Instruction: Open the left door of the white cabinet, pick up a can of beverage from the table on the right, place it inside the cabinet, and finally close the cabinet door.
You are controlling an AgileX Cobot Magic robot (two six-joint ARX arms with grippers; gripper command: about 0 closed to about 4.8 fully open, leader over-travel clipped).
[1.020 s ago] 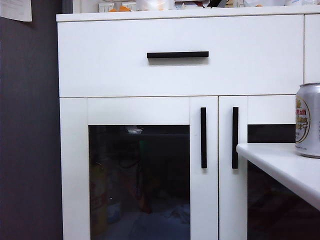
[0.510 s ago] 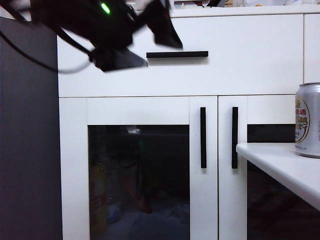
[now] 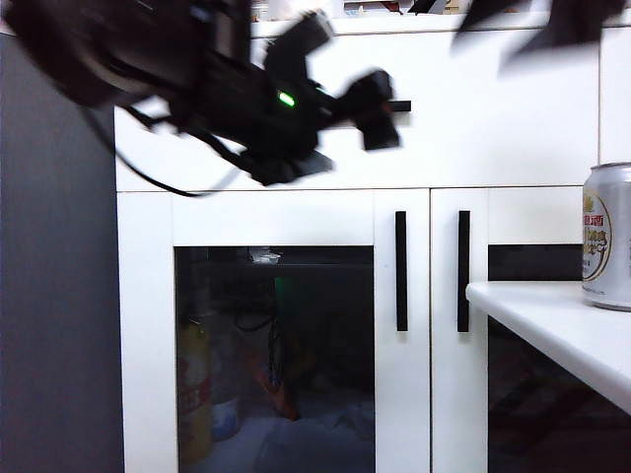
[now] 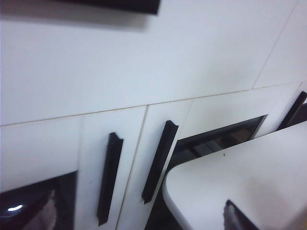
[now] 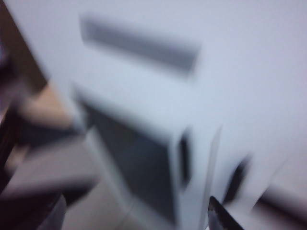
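Reaching toward the white cabinet with my left jaws wide open and empty, up by the drawer, above the left door, which is shut. My worry is clipping the drawer handle or grabbing the right door's bar instead of the left handle. My right jaws are blurred up top, look open. Can of beverage sits on the desk, close to its edge, easy to knock.

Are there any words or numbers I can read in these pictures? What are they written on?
No text can be read for sure.
Can of beverage: red characters and smaller print on its round label, cut off at the picture's edge and too small to read.
White cabinet, left door, table: no writing.
Left gripper, right gripper: blurred, no labels show.
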